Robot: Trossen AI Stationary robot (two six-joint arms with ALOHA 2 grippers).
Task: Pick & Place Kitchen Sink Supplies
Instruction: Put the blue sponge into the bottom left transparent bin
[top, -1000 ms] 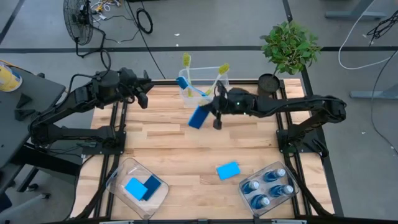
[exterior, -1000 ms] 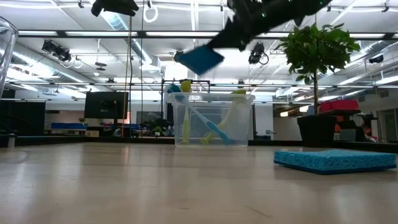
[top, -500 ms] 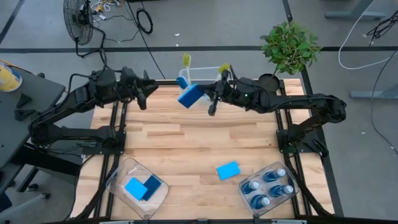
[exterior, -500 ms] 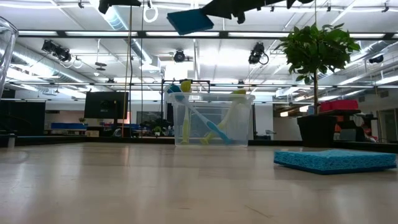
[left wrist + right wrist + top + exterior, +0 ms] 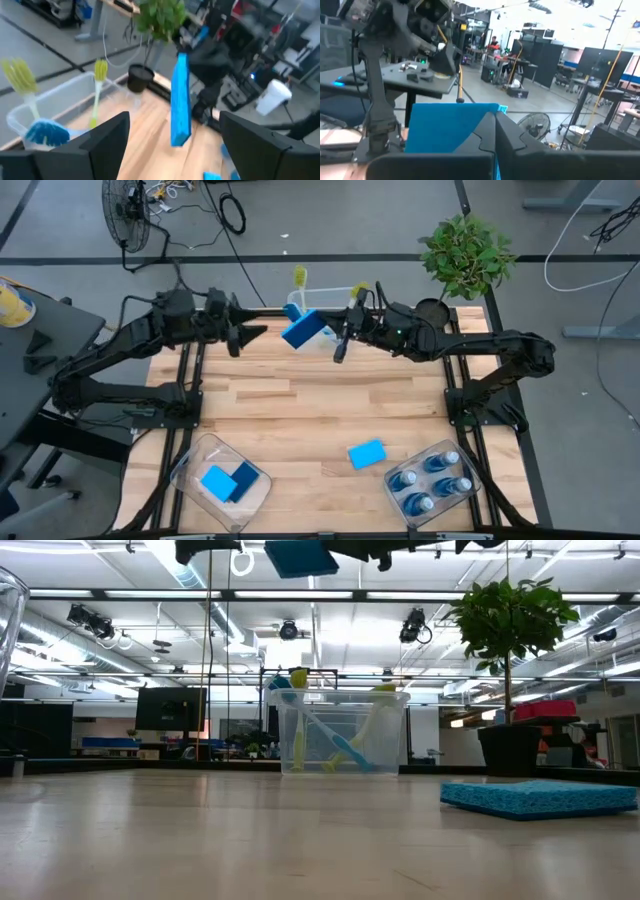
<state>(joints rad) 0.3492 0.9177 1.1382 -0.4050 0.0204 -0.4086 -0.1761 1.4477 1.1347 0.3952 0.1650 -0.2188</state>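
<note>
A blue sponge (image 5: 300, 328) hangs high over the table's far part, with my right gripper (image 5: 328, 335) shut on it. My left gripper (image 5: 250, 332) stands open just to the sponge's left and faces it without touching. In the left wrist view the sponge (image 5: 180, 100) shows edge-on ahead of the spread fingers. A second blue sponge (image 5: 367, 453) lies flat on the table near the front right. Yellow-green and blue brushes stand in a clear bin (image 5: 325, 312) at the far edge. My right gripper pinches the sponge between its two fingers at the sponge's right-hand end (image 5: 487, 125). The fingers lie about level and reach in from the table's right side. The sponge sticks out toward the left arm, tilted, lifted clear of the table and the bin.
A clear bin (image 5: 190, 470) at the near left holds two blue sponges. Another clear bin (image 5: 462, 498) at the near right holds several blue bottles. A potted plant (image 5: 465, 255) stands at the far right corner. Bare wood lies across the table's middle.
My right gripper has risen and gone toward the far side with the sponge, tipping up to about level; the sponge now hangs beside the left gripper. My left gripper has rolled a little and opened wide.
</note>
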